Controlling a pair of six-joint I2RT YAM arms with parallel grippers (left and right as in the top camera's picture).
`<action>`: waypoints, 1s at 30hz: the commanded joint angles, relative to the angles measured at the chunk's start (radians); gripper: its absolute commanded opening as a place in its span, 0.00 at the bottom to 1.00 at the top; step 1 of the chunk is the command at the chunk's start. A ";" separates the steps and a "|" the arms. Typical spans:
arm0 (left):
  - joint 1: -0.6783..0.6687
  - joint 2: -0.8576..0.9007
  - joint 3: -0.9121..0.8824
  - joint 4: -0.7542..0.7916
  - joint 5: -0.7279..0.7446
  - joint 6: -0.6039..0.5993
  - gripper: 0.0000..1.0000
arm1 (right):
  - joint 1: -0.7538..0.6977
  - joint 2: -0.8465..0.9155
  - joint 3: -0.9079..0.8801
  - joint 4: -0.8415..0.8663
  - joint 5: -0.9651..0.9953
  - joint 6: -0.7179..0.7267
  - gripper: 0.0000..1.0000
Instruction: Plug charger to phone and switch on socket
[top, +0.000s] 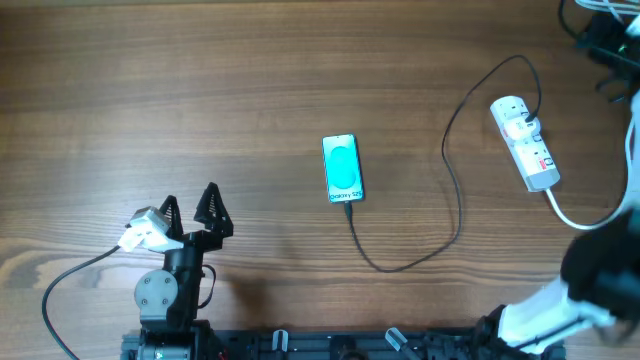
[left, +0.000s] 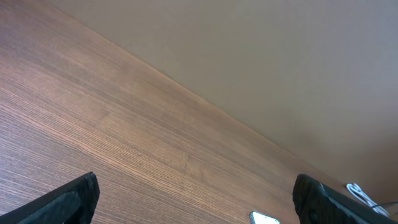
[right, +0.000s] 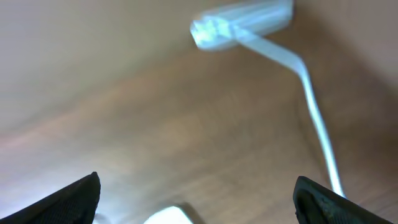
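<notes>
Jaws of both grippers stand spread, holding nothing; left gripper sits at 8 o'clock of the phone; right gripper faces the blurred socket; the charger meets the phone's 6 o'clock edge and loops to the socket at 3 o'clock.

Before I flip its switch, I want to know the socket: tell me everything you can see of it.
The socket is a white, plastic-looking power strip lying flat on the wooden table at far right, slightly angled. Small red marks, likely switches, show on its face. A plug sits near its upper end, where the thin black charger arrives. A thick white cord leaves its lower end. No end effector touches it.
</notes>
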 joint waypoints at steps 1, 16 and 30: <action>-0.004 -0.007 -0.002 -0.005 -0.010 -0.006 1.00 | 0.013 -0.190 0.016 0.004 0.005 -0.018 1.00; -0.004 -0.007 -0.002 -0.005 -0.010 -0.006 1.00 | 0.282 -0.448 -0.130 0.012 0.005 -0.017 1.00; -0.004 -0.007 -0.002 -0.005 -0.010 -0.006 1.00 | 0.292 -0.617 -1.131 0.599 -0.101 -0.020 1.00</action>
